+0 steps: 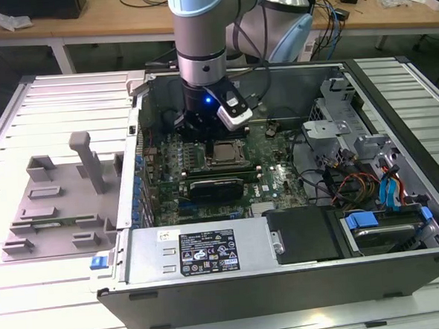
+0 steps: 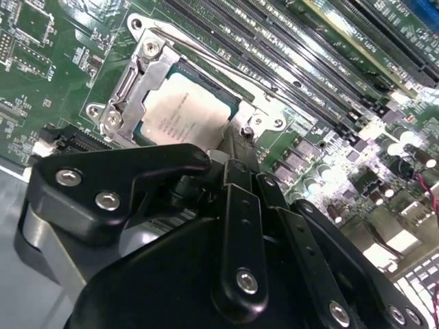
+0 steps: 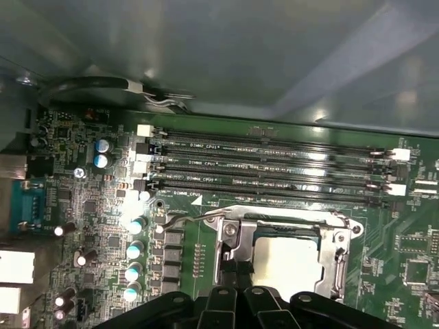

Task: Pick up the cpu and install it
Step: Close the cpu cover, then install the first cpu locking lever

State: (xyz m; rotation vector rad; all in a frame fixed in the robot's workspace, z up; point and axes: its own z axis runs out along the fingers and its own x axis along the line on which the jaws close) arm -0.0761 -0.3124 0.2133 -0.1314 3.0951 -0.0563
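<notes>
The cpu lies flat inside the socket frame on the green motherboard of the open computer case. In both wrist views its pale silvery top sits under the metal bracket. My gripper hangs low over the board on the exterior view's left of the socket. Its tips are close together at the bracket's edge, beside the cpu and holding nothing. A thin wire lever runs along the side facing the memory slots.
Long memory slots run beside the socket, with a row of capacitors nearby. A power supply, drive bays and loose cables fill the case. A grey fixture stands on the slatted table at the exterior view's left.
</notes>
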